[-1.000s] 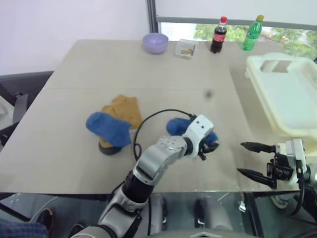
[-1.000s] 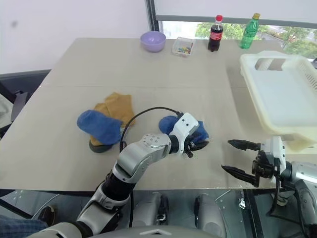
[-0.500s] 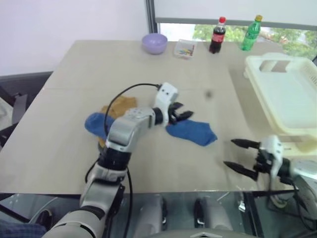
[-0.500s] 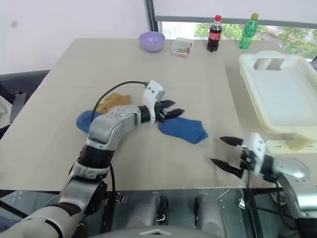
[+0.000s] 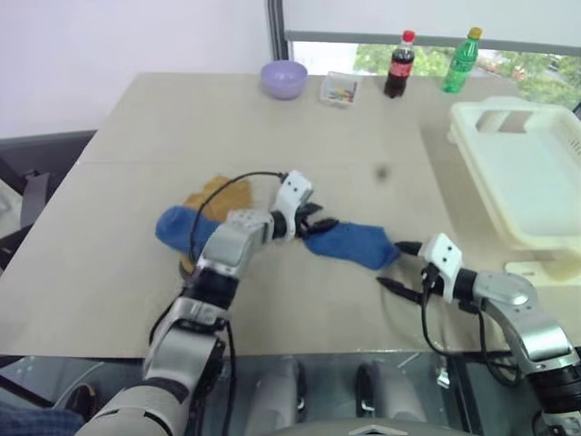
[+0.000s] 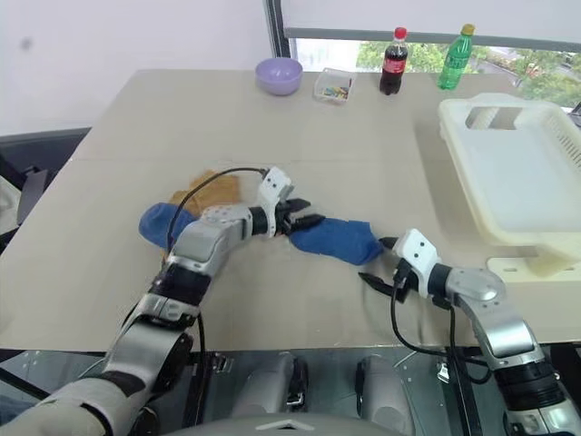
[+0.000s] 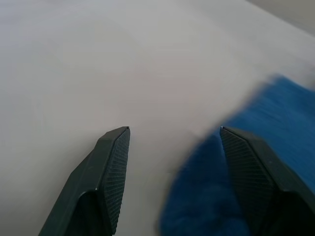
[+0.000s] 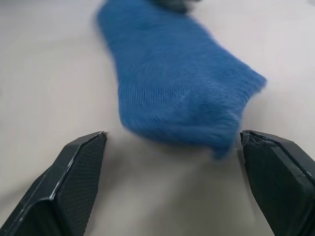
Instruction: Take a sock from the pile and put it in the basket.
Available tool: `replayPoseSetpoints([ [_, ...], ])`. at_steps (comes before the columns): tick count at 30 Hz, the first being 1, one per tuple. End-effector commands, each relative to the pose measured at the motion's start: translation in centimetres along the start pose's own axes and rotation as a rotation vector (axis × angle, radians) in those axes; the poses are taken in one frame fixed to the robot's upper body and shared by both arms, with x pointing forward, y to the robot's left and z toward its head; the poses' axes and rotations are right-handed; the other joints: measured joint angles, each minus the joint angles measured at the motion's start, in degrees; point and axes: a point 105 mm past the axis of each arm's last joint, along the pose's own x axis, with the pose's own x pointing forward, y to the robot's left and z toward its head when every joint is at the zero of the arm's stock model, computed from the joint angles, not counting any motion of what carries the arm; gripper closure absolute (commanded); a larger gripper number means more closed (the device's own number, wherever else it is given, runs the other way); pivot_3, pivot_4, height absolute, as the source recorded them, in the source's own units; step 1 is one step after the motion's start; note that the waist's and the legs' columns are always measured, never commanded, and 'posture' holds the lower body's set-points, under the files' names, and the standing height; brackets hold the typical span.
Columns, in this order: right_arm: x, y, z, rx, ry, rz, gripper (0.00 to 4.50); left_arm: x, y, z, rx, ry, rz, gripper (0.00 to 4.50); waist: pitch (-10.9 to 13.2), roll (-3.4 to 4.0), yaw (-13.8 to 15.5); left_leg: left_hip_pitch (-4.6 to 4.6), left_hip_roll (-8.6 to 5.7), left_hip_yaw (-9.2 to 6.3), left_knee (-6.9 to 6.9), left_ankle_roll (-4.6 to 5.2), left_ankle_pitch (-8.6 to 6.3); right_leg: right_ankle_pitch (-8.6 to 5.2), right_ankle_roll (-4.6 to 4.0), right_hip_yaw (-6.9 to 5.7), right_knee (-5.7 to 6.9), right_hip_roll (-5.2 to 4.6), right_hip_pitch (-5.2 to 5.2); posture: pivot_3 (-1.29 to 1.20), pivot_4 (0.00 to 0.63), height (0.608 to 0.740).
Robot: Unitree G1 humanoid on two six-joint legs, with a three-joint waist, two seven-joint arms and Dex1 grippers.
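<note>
Sock (image 5: 349, 243): frame centre, on the counter (image 5: 163, 127), between left pincer (image 5: 320, 221) and right pincer (image 5: 399, 265).
Pile (image 5: 204, 222): left of centre.
Basket (image 5: 522, 173): right edge.
Bowl (image 5: 285, 78), tray (image 5: 339, 89), bottles (image 5: 399, 64): upper centre.

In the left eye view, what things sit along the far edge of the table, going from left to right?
Lavender bowl → small clear tray → cola bottle → green bottle.
</note>
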Motion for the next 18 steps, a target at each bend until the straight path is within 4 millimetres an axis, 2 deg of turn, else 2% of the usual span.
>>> replayPoseSetpoints([
  [1, -0.5, 0.2, 0.1, -0.03, -0.008, 0.017, 0.0, -1.1, -2.9, -3.1, -0.068, 0.118, -0.119, 1.4, -0.02, -0.02, 0.06, 0.0, 0.01, -0.02, 0.0, 0.0, 0.0, 0.0, 0.0, -0.01, 0.0, 0.0, 0.01, 0.0, 0.15, 0.733],
  [4, -0.7, 0.5, 0.0, -0.041, -0.011, 0.049, 0.0, -2.4, -3.8, -3.4, -0.075, 0.126, -0.14, 1.4, -0.03, -0.01, 0.05, 0.02, 0.01, -0.04, 0.0, 0.02, -0.01, -0.01, -0.01, -0.01, -0.01, -0.02, 0.02, 0.0, 0.15, 0.733],
  [7, -1.1, 1.7, 0.4, -0.022, -0.048, 0.133, 0.0, -3.0, -3.6, -4.2, -0.064, 0.151, -0.11, 1.4, -0.04, -0.02, 0.14, 0.02, 0.01, -0.07, 0.0, 0.06, -0.04, -0.11, -0.18, -0.02, 0.0, -0.03, 0.03, 0.0, 0.15, 0.733],
  [12, -2.0, 2.7, 1.1, 0.01, -0.083, 0.214, 0.0, -2.6, -3.6, -4.6, -0.067, 0.154, -0.091, 1.4, -0.05, 0.01, 0.1, 0.02, 0.01, -0.09, 0.01, 0.23, -0.13, -0.11, -0.19, -0.03, 0.01, -0.01, 0.03, 0.0, 0.15, 0.733],
  [18, -3.2, 2.5, 0.8, 0.032, -0.042, 0.211, 0.0, -2.2, -4.5, -4.3, -0.074, 0.14, -0.128, 1.4, -0.08, 0.02, 0.34, 0.03, 0.0, -0.1, 0.03, 0.26, -0.14, -0.12, -0.2, -0.05, 0.02, -0.04, 0.05, 0.0, 0.15, 0.733],
])
